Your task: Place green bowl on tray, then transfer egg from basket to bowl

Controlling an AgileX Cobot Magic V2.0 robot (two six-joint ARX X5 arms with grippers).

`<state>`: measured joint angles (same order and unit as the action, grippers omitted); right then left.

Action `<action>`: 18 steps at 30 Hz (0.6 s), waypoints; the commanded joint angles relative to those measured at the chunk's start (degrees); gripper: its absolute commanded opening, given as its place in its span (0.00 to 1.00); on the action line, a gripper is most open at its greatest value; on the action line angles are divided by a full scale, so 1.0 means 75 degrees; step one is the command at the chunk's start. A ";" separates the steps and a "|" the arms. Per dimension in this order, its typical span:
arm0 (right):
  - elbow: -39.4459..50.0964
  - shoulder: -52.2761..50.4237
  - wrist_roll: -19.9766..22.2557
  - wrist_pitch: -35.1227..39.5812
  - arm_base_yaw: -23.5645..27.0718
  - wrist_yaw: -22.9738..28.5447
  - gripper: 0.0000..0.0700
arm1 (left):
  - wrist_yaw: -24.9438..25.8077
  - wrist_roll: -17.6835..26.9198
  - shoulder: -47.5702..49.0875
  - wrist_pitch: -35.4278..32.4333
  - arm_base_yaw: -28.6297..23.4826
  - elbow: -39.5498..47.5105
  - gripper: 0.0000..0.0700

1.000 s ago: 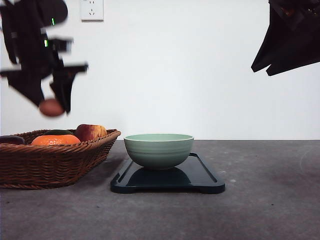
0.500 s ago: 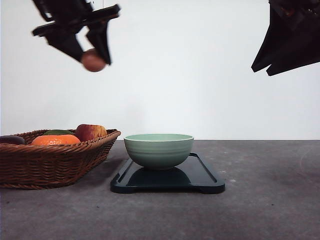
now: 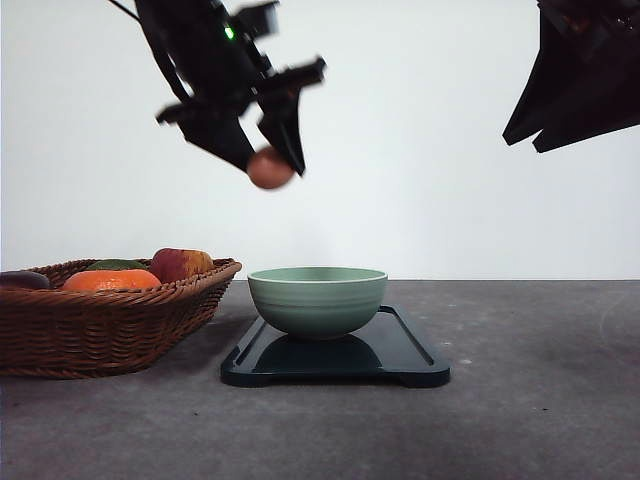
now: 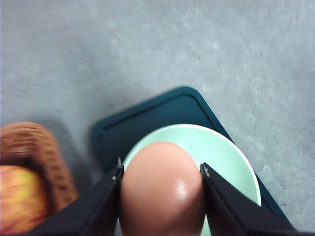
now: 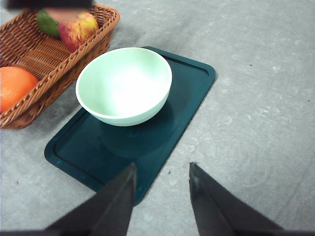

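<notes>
Front view, left hand (image 3: 268, 160): clamped on the egg (image 3: 270, 168), high above the green bowl (image 3: 317, 299).
Front view, bowl: sits on the tray (image 3: 410, 358), beside the basket (image 3: 100, 325) on the counter (image 3: 540, 400).
Left wrist view: egg (image 4: 162, 191) gripped between both fingers (image 4: 98, 206), over the green bowl (image 4: 231, 162).
Right wrist view, right hand (image 5: 160, 196): fingers apart, holding nothing, above the counter.

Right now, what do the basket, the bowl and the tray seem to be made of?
The basket looks like brown woven wicker: crossing strands and a braided rim show. The green bowl seems matte plastic or ceramic; it is smooth, with faint ridges outside, and the look leaves it open. The tray seems glossy dark plastic, since it reflects the bowl's underside.
</notes>
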<state>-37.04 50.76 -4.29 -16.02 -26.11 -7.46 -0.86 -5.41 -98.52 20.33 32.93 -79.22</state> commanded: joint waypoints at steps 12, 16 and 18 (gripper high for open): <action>-0.0052 0.0029 0.0061 -0.0162 -0.0047 -0.0003 0.30 | 0.0032 -0.0026 -0.1351 -0.0714 0.0589 -0.0143 0.32; -0.0052 0.0029 0.0061 -0.0181 -0.0047 -0.0003 0.30 | 0.0029 -0.0026 -0.1707 -0.0757 0.0669 -0.0143 0.32; -0.0052 0.0029 0.0061 -0.0183 -0.0047 -0.0003 0.30 | 0.0029 -0.0026 -0.1845 -0.0766 0.0669 -0.0143 0.32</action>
<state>-37.04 50.75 -4.29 -17.57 -26.11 -7.48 -0.84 -5.41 -111.12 15.34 37.41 -79.22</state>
